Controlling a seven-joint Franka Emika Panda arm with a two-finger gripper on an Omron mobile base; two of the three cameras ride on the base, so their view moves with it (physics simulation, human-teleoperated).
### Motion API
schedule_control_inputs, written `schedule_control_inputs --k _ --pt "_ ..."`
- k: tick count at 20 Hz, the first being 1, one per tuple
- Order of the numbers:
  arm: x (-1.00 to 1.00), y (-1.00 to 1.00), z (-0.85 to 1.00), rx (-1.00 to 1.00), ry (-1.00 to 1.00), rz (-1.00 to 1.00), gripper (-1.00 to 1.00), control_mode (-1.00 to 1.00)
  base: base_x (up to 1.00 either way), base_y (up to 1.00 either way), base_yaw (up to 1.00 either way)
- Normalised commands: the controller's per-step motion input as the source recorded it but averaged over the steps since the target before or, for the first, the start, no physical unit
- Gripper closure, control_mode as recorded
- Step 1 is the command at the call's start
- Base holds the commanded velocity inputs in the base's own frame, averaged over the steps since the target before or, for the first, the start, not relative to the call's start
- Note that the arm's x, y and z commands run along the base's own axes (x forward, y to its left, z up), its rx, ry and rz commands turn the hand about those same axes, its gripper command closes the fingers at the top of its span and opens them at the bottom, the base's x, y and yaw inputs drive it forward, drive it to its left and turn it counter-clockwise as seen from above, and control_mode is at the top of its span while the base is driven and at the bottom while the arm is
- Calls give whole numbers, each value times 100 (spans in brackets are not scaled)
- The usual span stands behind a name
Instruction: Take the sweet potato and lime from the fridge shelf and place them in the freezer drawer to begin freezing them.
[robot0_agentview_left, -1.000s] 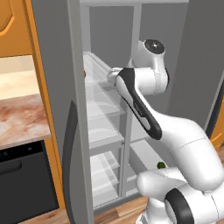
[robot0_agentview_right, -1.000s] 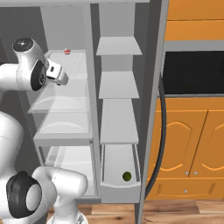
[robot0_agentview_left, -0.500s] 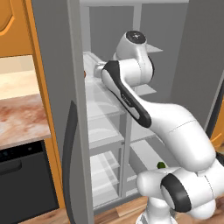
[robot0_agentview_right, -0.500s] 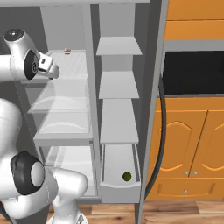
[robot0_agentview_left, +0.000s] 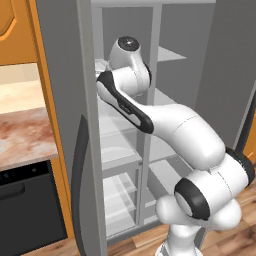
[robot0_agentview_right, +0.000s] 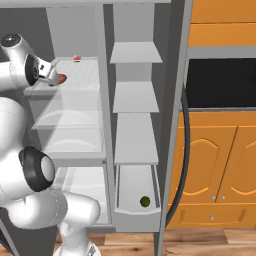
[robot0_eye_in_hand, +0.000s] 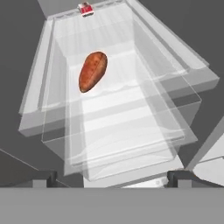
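The lime (robot0_agentview_right: 145, 201) already lies in the freezer drawer (robot0_agentview_right: 135, 217), near its front edge at the bottom of the narrower compartment, so 1 of the 2 items looks done. The sweet potato (robot0_eye_in_hand: 92, 71) is not yet moved: it rests on the clear fridge shelf (robot0_eye_in_hand: 144, 131), toward the shelf's front half and nearer one side rim, with a small red item (robot0_eye_in_hand: 85, 8) at the back edge. The gripper (robot0_eye_in_hand: 111, 178) hovers in front of the shelf's front edge, released wide, grasping and touching nothing.
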Motion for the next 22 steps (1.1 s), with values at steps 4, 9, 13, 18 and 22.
schedule_control_inputs --k 4,9,13,18,22 --pt "38 16 -14 0 0 0 -100 -100 0 0 0" --pt "51 18 -17 0 0 0 -100 -100 0 0 0" --pt "54 19 -34 0 0 0 -100 -100 0 0 0" --pt "58 18 -11 0 0 0 -100 -100 0 0 0" --pt "53 10 0 0 3 0 -100 -100 0 0 0"
